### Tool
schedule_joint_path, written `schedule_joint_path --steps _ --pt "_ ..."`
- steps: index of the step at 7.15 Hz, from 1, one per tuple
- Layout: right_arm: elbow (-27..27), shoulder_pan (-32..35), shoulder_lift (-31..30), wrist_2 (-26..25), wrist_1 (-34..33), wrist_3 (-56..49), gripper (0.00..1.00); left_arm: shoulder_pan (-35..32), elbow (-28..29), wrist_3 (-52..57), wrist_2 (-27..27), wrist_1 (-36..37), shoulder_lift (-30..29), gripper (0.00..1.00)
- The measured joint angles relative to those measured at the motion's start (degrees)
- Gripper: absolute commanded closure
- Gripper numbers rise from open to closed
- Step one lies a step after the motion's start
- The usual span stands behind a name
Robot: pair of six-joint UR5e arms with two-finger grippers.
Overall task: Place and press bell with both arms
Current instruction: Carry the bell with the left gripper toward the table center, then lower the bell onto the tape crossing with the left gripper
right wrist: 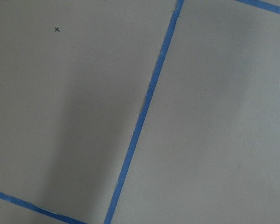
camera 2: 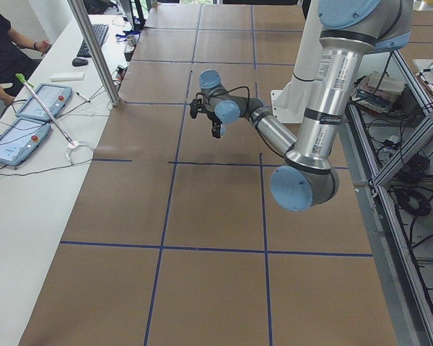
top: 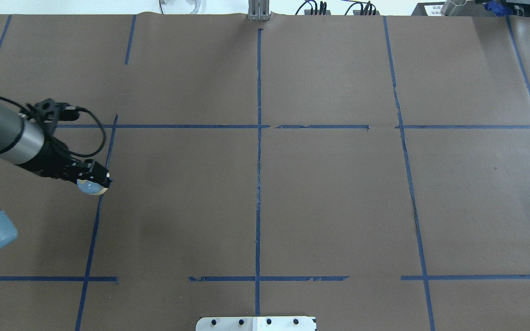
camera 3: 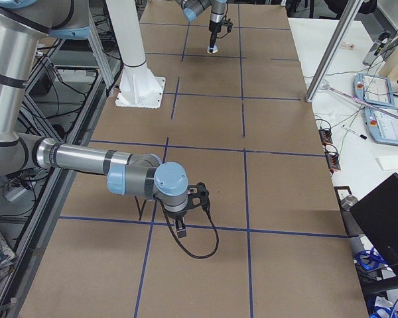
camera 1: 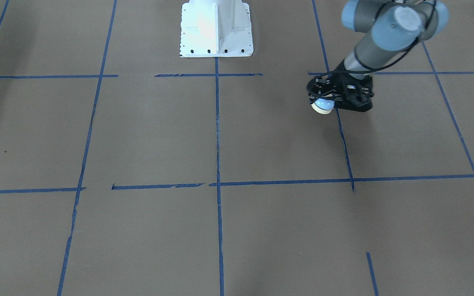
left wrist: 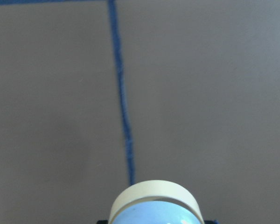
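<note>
The bell (camera 1: pixel 322 106), light-blue dome with a cream base, sits between the fingers of my left gripper (camera 1: pixel 324 100), which is shut on it. The gripper holds it a little above the brown table, tilted so the cream base points away from the wrist. It shows in the overhead view (top: pixel 93 186) at the far left beside a blue tape line, and at the bottom of the left wrist view (left wrist: pixel 155 205). My right gripper (camera 3: pixel 180 227) shows only in the exterior right view, low over the table near a tape crossing; I cannot tell whether it is open or shut.
The table is brown paper with a grid of blue tape lines (top: pixel 258 184). The white pedestal base (camera 1: pixel 216 28) stands at the robot's side. Operator tablets (camera 2: pixel 40 104) and a metal post (camera 2: pixel 94 50) stand on the white bench beyond the far edge.
</note>
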Motion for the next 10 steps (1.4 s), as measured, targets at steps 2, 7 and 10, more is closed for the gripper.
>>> schedule_joint_path --steps 2,7,10 --pt "0.00 0.00 0.05 0.00 -0.03 0.01 0.00 3.48 10.69 -6.36 3.30 6.85 -14.94 0.98" --pt "0.01 0.00 0.06 0.08 -0.05 0.10 0.00 5.04 41.24 -14.00 4.29 -0.83 -36.42 0.96" --pt "0.05 0.00 0.06 0.10 -0.08 0.12 0.00 5.10 45.81 -14.06 4.32 -4.24 -38.08 0.88"
